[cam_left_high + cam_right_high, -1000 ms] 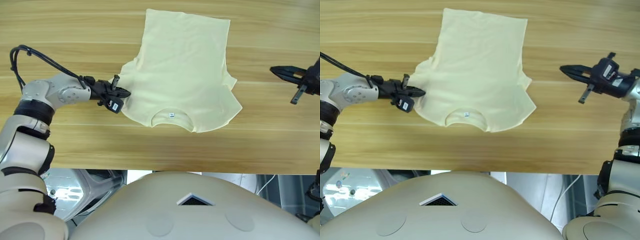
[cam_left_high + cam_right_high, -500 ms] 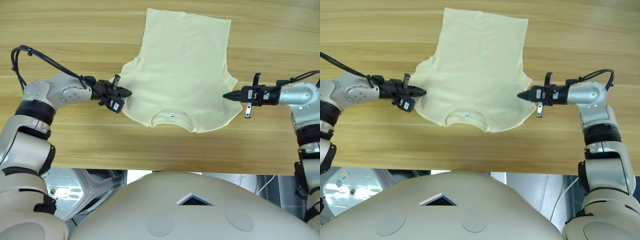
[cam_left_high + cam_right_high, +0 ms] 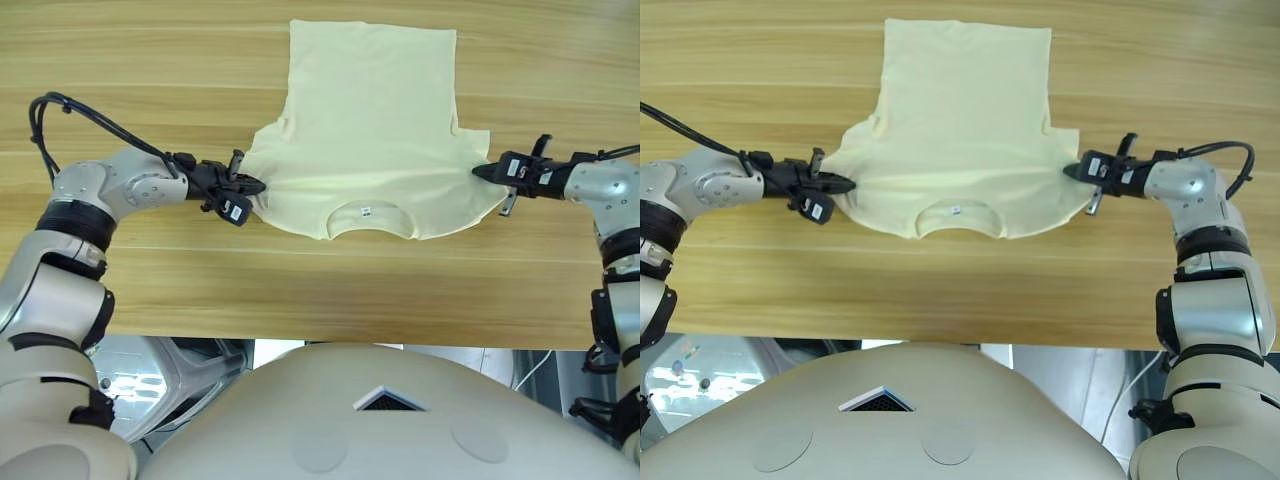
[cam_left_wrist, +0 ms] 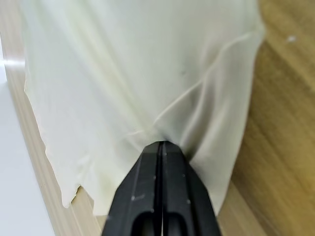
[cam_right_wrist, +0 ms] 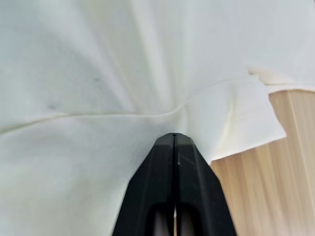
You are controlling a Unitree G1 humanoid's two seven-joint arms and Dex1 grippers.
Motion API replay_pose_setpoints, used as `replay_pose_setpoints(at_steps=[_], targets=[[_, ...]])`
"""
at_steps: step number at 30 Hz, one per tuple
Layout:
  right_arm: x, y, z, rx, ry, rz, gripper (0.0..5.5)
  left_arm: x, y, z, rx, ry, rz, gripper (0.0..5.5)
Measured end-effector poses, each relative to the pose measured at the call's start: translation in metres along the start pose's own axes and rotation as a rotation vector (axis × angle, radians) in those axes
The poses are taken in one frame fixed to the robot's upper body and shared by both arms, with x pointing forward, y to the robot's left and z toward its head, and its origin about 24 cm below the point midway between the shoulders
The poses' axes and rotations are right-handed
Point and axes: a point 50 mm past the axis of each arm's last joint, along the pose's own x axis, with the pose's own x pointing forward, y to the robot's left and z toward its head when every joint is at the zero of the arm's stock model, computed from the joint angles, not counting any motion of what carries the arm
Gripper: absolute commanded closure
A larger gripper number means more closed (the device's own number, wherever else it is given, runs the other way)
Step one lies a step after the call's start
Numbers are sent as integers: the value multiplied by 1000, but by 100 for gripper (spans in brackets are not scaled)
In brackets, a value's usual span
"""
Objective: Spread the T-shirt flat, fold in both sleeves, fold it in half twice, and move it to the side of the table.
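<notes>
Just swung the right gripper point(image 3: 478, 171) in from 3 o'clock, shut and pressing on the T-shirt point(image 3: 370, 130) sleeve; left gripper point(image 3: 258, 185) clamped on the 9 o'clock sleeve. Middle of worktop point(image 3: 120, 60), tugged wider, collar at 6. Looks nearly spread, sleeve folds next.

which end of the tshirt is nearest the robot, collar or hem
The collar end of the T-shirt: that curved edge lies toward the robot, while the straight hem lies farthest away.
</notes>
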Motion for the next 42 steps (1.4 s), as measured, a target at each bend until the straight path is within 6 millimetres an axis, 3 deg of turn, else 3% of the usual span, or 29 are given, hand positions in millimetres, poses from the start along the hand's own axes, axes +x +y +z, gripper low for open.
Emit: replay_pose_setpoints(at_steps=[13, 16, 20, 23, 28, 34, 39, 42], targets=[[-70, 8, -53, 289, 97, -162, 549, 6, 3, 3, 1, -14, 25, 550], [-87, -1, -52, 337, 15, -229, 549, 6, 2, 3, 1, -14, 27, 550], [-94, -9, -43, 349, -111, -240, 549, 6, 2, 3, 1, -14, 29, 550], [-91, -13, -35, 330, -184, -229, 549, 5, 2, 3, -3, -15, 32, 550], [-66, -18, -17, 288, -275, -210, 549, -2, -4, 8, -35, -51, 34, 550], [-35, -42, 20, 182, -341, -242, 549, -36, -27, 13, -8, -28, -74, 550], [-6, -40, 38, 152, -348, -199, 549, -62, -41, 21, 10, 47, -146, 550], [4, -36, 40, 154, -324, -168, 549, -66, -48, 42, -23, 1, -156, 550]])
